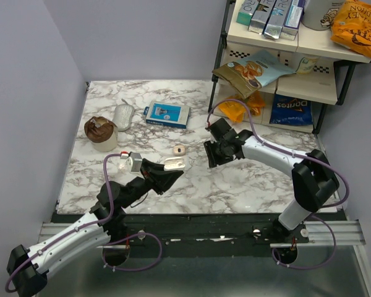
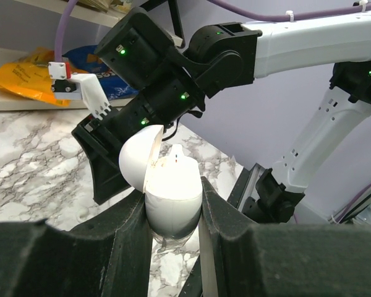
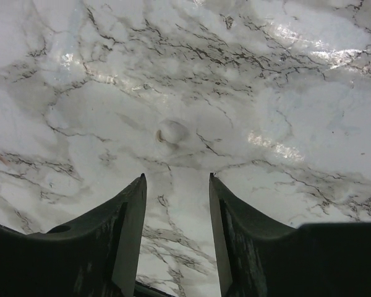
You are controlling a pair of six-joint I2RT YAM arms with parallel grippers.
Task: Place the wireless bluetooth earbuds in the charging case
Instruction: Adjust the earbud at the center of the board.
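The white oval charging case (image 2: 175, 195) is upright with its lid (image 2: 135, 162) hinged open to the left. My left gripper (image 2: 175, 204) is shut on its lower body, and the top view shows the case (image 1: 175, 164) at the tips of the left gripper (image 1: 170, 172). One small white earbud (image 3: 171, 132) lies on the marble just ahead of my right gripper (image 3: 176, 179), which is open and holds nothing. From above, that earbud (image 1: 179, 150) sits just behind the case, to the left of the right gripper (image 1: 211, 156). Another earbud shows in the open case.
A blue box (image 1: 167, 114), a grey-white pouch (image 1: 123, 117) and a brown-topped cup (image 1: 101, 133) stand at the back left of the marble table (image 1: 235, 185). A black shelf rack (image 1: 278, 86) with snack bags fills the back right.
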